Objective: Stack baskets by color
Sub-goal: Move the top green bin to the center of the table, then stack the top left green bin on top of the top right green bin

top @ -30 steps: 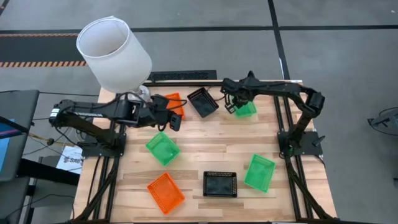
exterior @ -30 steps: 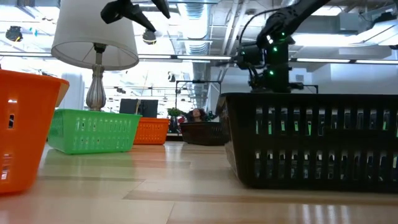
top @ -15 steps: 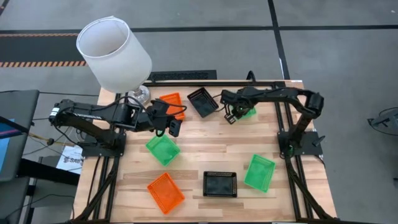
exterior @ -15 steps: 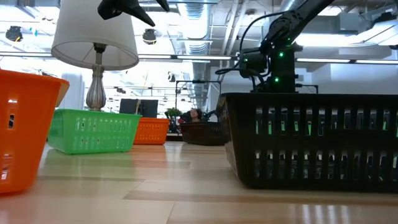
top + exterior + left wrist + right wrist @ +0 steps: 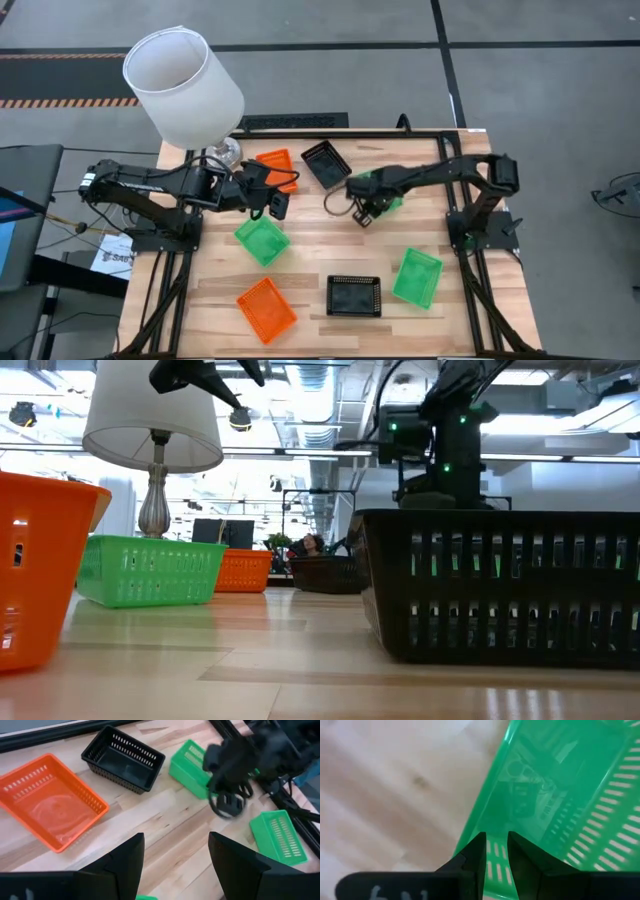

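Table (image 5: 330,232) layout, high view: counted seven baskets, all single, no stack anywhere. Judged the task barely begun, with every colour left to pair up.

Biggest first:
- White lampshade (image 5: 183,85) over back left corner, not part of the job.
- Back row: back orange basket (image 5: 275,163), back black basket (image 5: 325,163) just beside it.
- Middle: middle green basket (image 5: 262,240).
- Front row: front orange basket (image 5: 266,308), front black basket (image 5: 354,295), front green basket (image 5: 417,276), well apart from each other.
- Held green basket (image 5: 187,767) near table centre, clamped by right gripper (image 5: 495,842) on one mesh wall. Could not tell whether lifted or dragged.
- Left gripper (image 5: 175,840) half open, empty, hovering between back orange and middle green.

View differences:
- Only right wrist view showed the pinch on the wall.
- Only left wrist view confirmed nothing between the left fingers.
- Low view mostly blocked by front black basket, so useless for counting.
- Only high view gave the whole spread.
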Robot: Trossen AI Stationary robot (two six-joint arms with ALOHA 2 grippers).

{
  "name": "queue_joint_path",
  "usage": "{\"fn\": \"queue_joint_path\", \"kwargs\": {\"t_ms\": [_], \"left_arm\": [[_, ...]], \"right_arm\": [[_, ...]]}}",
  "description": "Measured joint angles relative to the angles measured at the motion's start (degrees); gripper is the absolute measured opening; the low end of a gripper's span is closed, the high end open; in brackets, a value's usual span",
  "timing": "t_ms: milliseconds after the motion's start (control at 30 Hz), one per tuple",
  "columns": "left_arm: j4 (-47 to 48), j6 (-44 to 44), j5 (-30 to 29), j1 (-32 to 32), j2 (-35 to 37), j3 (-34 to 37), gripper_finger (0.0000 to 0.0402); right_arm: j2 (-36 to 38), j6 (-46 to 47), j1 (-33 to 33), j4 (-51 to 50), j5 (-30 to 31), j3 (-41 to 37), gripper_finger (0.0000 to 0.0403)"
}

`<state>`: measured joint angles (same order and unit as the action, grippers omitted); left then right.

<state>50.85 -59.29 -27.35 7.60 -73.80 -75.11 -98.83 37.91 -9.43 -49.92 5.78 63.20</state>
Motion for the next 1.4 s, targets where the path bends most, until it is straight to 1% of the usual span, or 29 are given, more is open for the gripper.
{"fn": "queue_joint_path", "kwargs": {"t_ms": [100,167,333,500,633,733,800,933,1033,1100,1233,1267,1333,1400], "left_arm": [[1.37,-0.97,0.2,0.0,0.0,0.0,0.0208],[3.99,-3.57,0.25,0.0,0.0,0.0,0.0208],[11.78,-9.39,0.03,0.0,0.0,0.0,0.0208],[14.85,-8.51,0.14,0.0,0.0,0.0,0.0208],[17.96,-5.43,0.94,0.0,0.0,0.0,0.0208],[20.1,2.02,1.0,0.0,0.0,0.0,0.0208],[19.95,8.48,1.08,0.0,0.0,0.12,0.0208],[19.56,20.24,2.13,-0.17,0.0,1.97,0.0208],[16.76,27.15,4.18,-0.54,0.0,4.54,0.0208],[12.85,32.46,7.73,-1.0,-0.06,6.82,0.0208],[5.69,46.43,18.36,-1.65,-1.09,11.17,0.0208],[4.43,49.9,20.08,-1.66,-1.47,11.95,0.0208],[4.21,56.34,21.96,-1.68,-2.66,12.89,0.0208],[3.76,61.88,22.17,-1.84,-4.0,13.55,0.0208]], "right_arm": [[0.0,1.75,3.41,1.95,-0.17,0.0,0.0102],[0.0,2.56,5.39,4.41,-0.95,0.0,0.0102],[0.0,2.8,8.41,13.85,-3.33,0.0,0.0102],[0.0,1.63,9.02,24.33,-4.34,0.0,0.0102],[0.0,-1.6,8.11,31.8,-8.43,0.04,0.0102],[0.76,-1.75,7.36,33.16,-11.2,0.04,0.0102],[2.15,-1.71,7.13,33.99,-11.8,0.04,0.0102],[8.1,0.06,7.17,33.75,-11.85,0.04,0.0102],[14.29,0.67,7.76,33.14,-11.87,0.04,0.0102],[18.97,0.7,8.42,32.71,-11.87,0.04,0.0102],[27.89,0.93,10.33,30.21,-11.86,0.06,0.0102],[29.89,1.05,10.95,29.73,-11.82,0.07,0.0102],[33.36,1.05,12.35,29.18,-11.38,0.07,0.0102],[35.99,1.07,14.14,28.53,-9.11,0.07,0.0102]]}}
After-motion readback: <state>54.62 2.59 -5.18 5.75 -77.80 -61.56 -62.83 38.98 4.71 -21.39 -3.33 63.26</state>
